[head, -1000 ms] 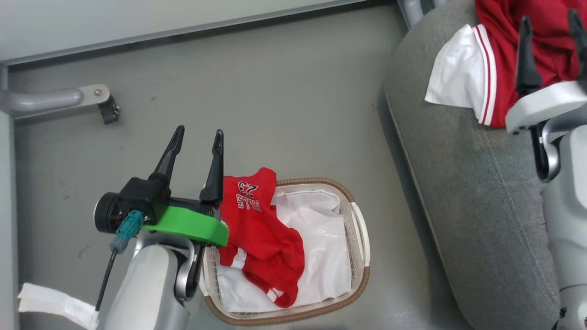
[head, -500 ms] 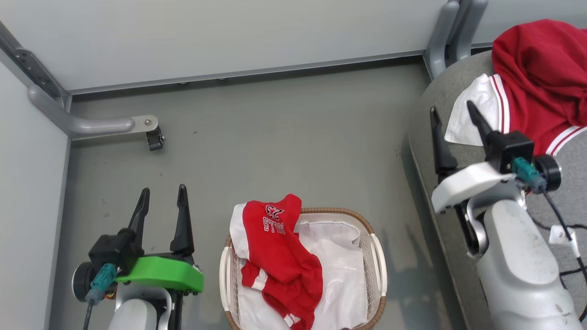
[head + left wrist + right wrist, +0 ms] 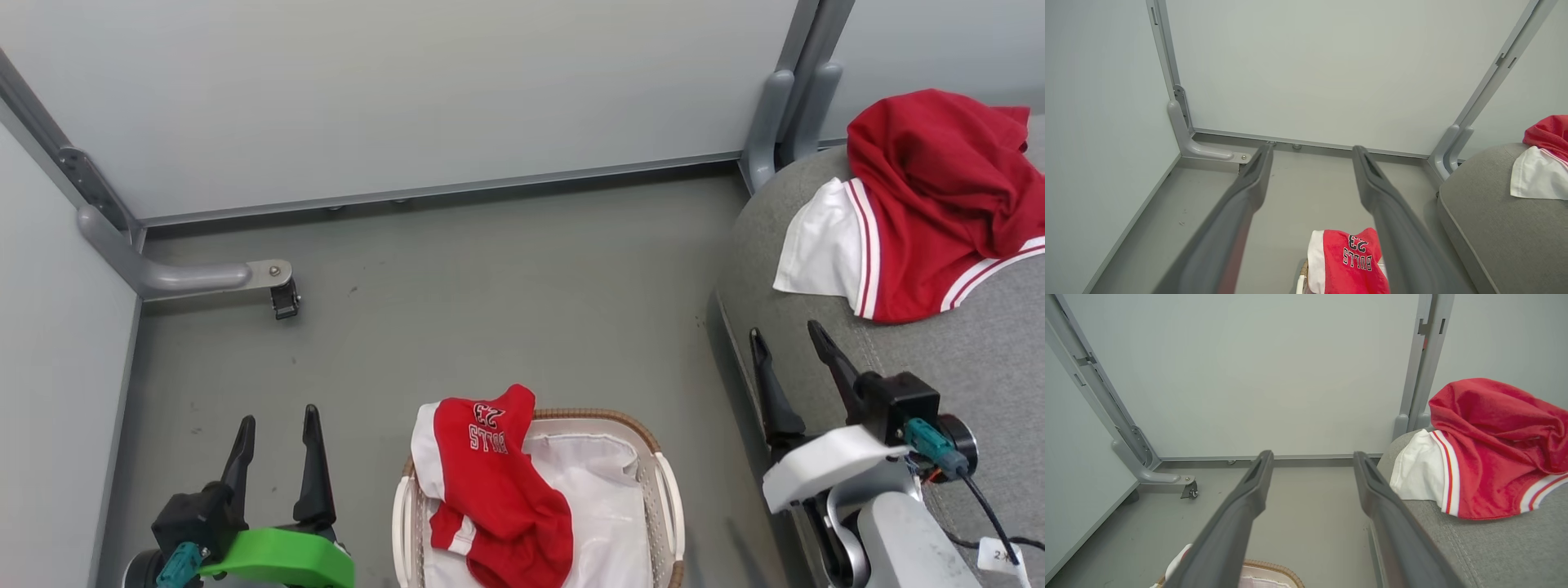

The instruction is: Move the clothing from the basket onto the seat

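A red garment printed "BULLS 23" (image 3: pixel 490 482) hangs over the far left rim of the white basket (image 3: pixel 665 482) at the bottom middle of the head view; it shows again in the left wrist view (image 3: pixel 1351 263). A second red garment with a white panel (image 3: pixel 922 204) lies on the grey seat (image 3: pixel 963 359) at the right, also seen in the right wrist view (image 3: pixel 1486 457). My left gripper (image 3: pixel 276 420) stands open and empty to the left of the basket. My right gripper (image 3: pixel 788 339) is open and empty over the seat's left edge, short of the garment there.
A grey floor (image 3: pixel 490 286) runs back to pale wall panels. A grey bracket with a small castor (image 3: pixel 282 296) sticks out at the left. Grey posts (image 3: pixel 784 106) stand in the corner behind the seat. A white liner (image 3: pixel 604 490) lies inside the basket.
The camera has tilted up, so the whole view shifted down. My right gripper has drawn back from the garment on the seat; my left gripper has moved away from the basket to its left.
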{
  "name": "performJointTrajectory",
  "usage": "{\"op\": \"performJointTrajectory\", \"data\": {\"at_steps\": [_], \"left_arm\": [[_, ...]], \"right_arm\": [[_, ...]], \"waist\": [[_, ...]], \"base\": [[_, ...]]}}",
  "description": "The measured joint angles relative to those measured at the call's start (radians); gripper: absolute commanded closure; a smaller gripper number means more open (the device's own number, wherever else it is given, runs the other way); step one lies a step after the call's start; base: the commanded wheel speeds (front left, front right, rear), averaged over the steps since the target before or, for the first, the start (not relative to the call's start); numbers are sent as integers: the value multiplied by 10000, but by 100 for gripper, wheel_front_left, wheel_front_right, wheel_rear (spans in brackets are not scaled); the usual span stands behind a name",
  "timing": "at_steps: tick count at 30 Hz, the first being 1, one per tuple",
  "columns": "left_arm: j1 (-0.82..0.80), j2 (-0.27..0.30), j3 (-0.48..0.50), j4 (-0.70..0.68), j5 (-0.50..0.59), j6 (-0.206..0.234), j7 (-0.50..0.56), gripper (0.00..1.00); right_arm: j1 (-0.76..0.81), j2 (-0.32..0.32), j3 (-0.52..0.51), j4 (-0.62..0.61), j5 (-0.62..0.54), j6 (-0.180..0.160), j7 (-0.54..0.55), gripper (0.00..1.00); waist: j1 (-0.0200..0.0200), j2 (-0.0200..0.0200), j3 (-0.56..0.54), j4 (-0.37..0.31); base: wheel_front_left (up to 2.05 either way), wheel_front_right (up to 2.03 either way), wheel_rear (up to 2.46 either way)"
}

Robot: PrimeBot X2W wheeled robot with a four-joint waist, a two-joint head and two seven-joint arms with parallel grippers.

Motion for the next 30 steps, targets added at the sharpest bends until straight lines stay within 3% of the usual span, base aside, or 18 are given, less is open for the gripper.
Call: {"op": "performJointTrajectory", "data": {"at_steps": [30], "left_arm": [[375,0,-132,-27,125,-2,0,0]], "right_arm": [[774,0,259,-86,102,0,0,0]], "waist": [[0,0,-491,-61]], "base": [[0,0,0]]}}
